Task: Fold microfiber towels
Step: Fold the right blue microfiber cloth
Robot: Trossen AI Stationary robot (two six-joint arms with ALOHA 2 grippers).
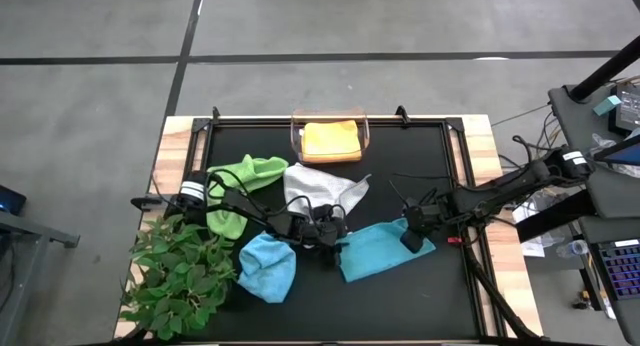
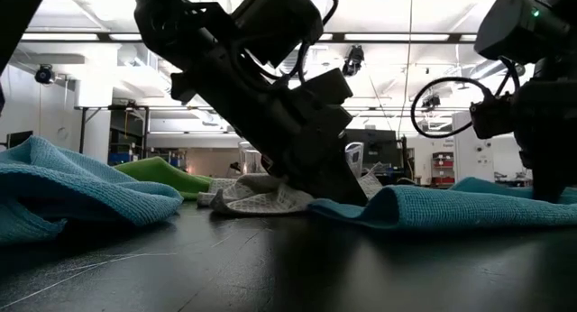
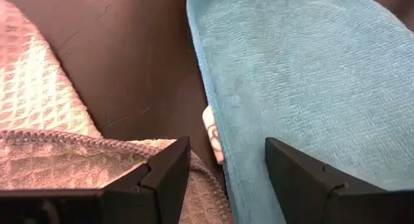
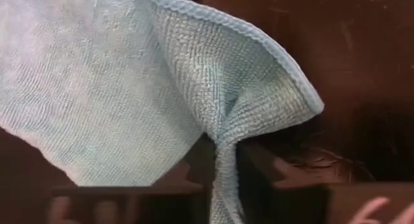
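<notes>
Teal towel (image 1: 378, 252) near the tabletop's middle: right gripper (image 1: 411, 238) pinches its corner; left gripper (image 1: 335, 236) spread open at its opposite edge.

- From my seat, the left gripper (image 3: 226, 175) has its two dark fingers (image 3: 169, 172) spread apart, nothing between them but cloth edges and table.
- Teal towel (image 3: 304, 75) fills one side, with a small white tag (image 3: 213, 134) at its edge (can't read it).
- Pale grey-white towel (image 3: 45, 120) sits opposite, dark table (image 3: 129, 56) between.
</notes>
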